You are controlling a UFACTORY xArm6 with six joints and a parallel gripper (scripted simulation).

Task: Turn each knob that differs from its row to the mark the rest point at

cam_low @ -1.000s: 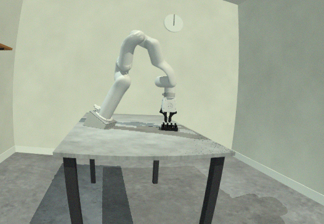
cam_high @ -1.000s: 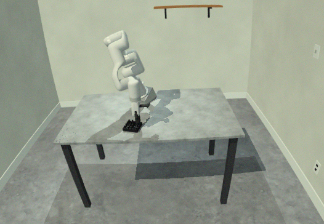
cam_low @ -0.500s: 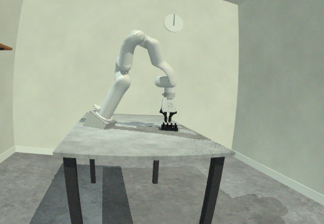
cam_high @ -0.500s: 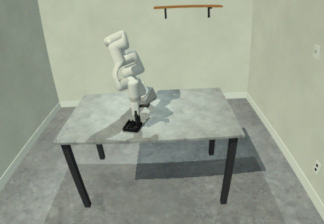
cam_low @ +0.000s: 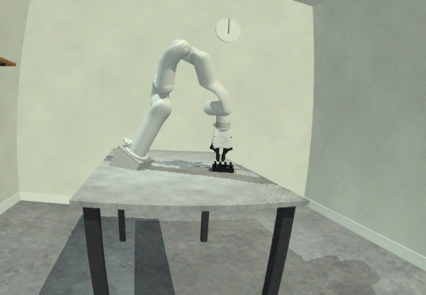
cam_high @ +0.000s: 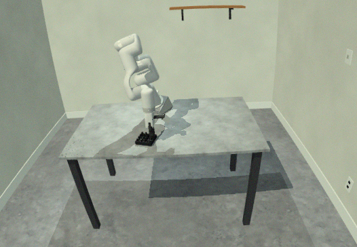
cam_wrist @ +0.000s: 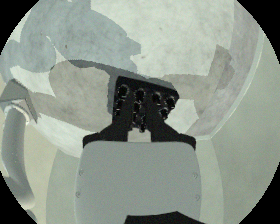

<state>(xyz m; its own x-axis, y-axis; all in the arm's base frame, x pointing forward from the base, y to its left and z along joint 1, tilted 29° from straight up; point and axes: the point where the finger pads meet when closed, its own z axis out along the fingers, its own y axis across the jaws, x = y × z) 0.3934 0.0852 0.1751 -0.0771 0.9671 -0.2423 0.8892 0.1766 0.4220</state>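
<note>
The black knob box (cam_high: 144, 144) (cam_low: 223, 170) (cam_wrist: 147, 87) stands flat on the table, with several upright black knobs on top. My gripper (cam_high: 151, 133) (cam_low: 220, 159) (cam_wrist: 139, 100) points straight down at the box, its two black fingers a narrow gap apart. It is partly open, with nothing seen held between the fingers. The fingertips are at or just above the height of the knob tops. In the wrist view knobs show between and beyond the fingers, and the fingers hide others. The white lines, marks and names are too small and dark to read.
The grey table (cam_high: 215, 132) (cam_low: 159, 186) carries the arm's base (cam_high: 164, 104) (cam_low: 128, 159) (cam_wrist: 17, 98), behind the box in the top view. The box is near the table's front edge in that view. A wooden shelf (cam_high: 206, 7) hangs on the wall, far off.
</note>
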